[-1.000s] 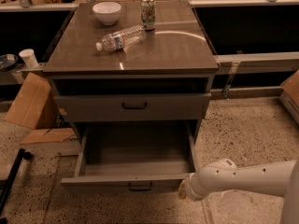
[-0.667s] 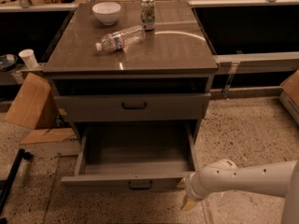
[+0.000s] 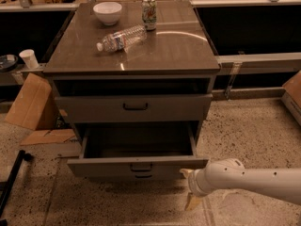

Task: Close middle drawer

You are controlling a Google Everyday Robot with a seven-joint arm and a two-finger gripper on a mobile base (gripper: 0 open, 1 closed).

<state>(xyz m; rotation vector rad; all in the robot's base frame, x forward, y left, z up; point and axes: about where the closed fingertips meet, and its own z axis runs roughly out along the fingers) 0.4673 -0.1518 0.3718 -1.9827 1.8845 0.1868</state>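
Workshop-like lab: speckled floor (image 3: 249, 126), cardboard (image 3: 29, 102), workbenches (image 3: 254, 58); gripper (image 3: 189, 187) beside middle drawer (image 3: 108, 166).

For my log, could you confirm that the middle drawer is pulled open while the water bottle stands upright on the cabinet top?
Not quite: the camera view shows the water bottle lying on its side on the cabinet top. The middle drawer is indeed pulled open, with the open gripper beside its front's corner.

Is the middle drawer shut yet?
No: the middle drawer stands pulled out, its inside showing, with the gripper low by its front's right end.
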